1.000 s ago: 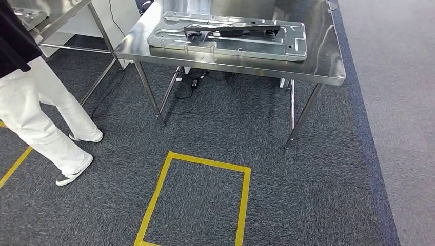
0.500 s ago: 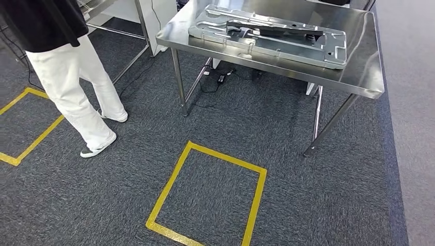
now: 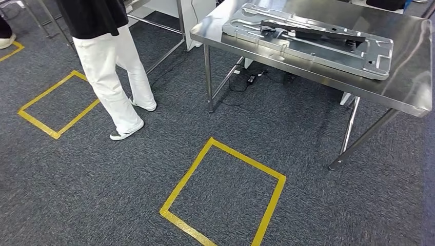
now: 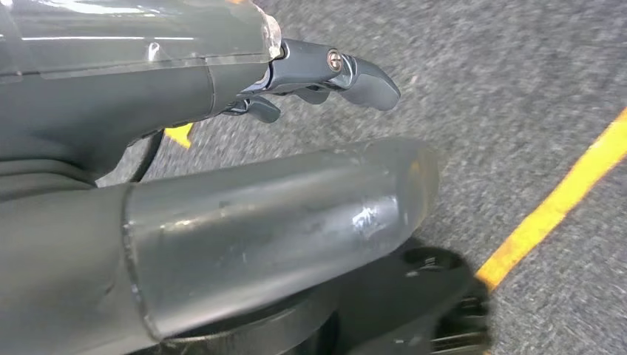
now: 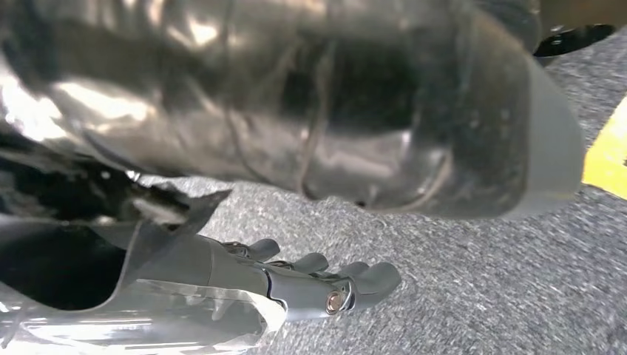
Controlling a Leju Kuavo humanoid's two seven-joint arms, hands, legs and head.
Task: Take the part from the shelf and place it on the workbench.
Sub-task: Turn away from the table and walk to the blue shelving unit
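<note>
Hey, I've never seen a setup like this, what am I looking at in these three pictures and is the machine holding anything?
These come from a two-legged humanoid robot with two arms. The wide picture is from a camera high on its body, looking forward and down: dark carpet with yellow tape squares, a steel table bearing a large stamped metal panel with a darker part lying on it, and a person in white trousers standing nearby. The two close pictures come from cameras at the wrists, so they look turned. One shows the left hand, the other the right hand, both hanging over the carpet. Neither holds anything. The fingers look loosely bent, but both hands count as open.
</note>
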